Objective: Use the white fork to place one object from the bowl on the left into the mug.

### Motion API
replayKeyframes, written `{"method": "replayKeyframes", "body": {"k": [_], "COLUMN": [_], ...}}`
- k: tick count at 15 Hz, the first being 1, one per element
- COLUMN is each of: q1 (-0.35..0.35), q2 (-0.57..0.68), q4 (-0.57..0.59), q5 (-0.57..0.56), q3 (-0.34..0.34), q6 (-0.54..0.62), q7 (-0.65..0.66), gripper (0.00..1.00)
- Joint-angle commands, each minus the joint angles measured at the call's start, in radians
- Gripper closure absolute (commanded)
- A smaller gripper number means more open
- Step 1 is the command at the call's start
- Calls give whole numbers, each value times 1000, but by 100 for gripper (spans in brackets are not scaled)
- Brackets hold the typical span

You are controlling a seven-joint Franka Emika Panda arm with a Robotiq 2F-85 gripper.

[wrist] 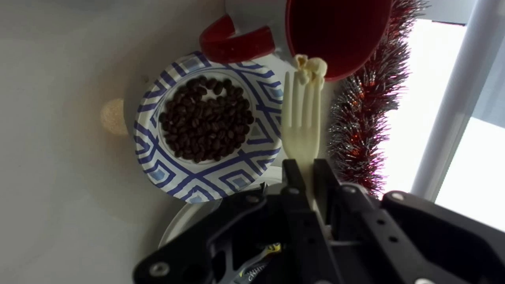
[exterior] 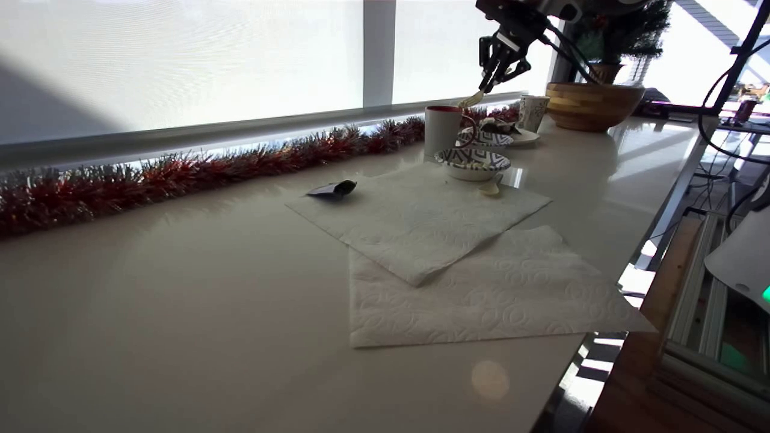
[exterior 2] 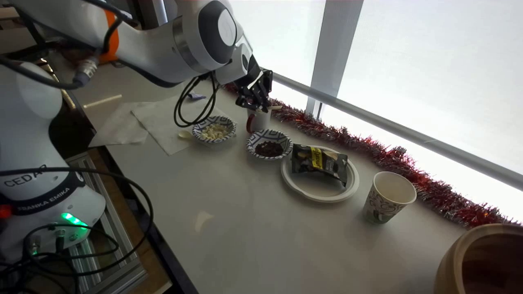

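The slim white fork is clamped by its handle in my gripper, whose jaws are shut on it. A piece of popcorn sits at the tine tips, overlapping the mug's red rim in the wrist view. The whitish mug, red inside with a red handle, stands upright by the window; in an exterior view the fork's tines appear close to its rim. Popcorn fills the patterned bowl on the left, which the wrist view leaves out. My gripper hangs above and beside the mug in both exterior views.
A patterned bowl of coffee beans stands close to the mug's handle. Beyond it are a white plate with a dark packet, a paper cup and a wooden bowl. Tinsel lines the window; paper towels lie flat.
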Motion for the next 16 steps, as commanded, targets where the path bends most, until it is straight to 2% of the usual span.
{"method": "replayKeyframes", "body": {"k": [1, 8, 9, 16], "q1": [-15, 3, 22, 25], "q2": [92, 234, 167, 198], "q4": [1, -11, 0, 3], "q5": [91, 185, 107, 117], "q3": [-6, -41, -49, -72], "q6": [82, 275, 212, 199], "q7": [-45, -136, -95, -88], "gripper": [97, 97, 97, 97]}}
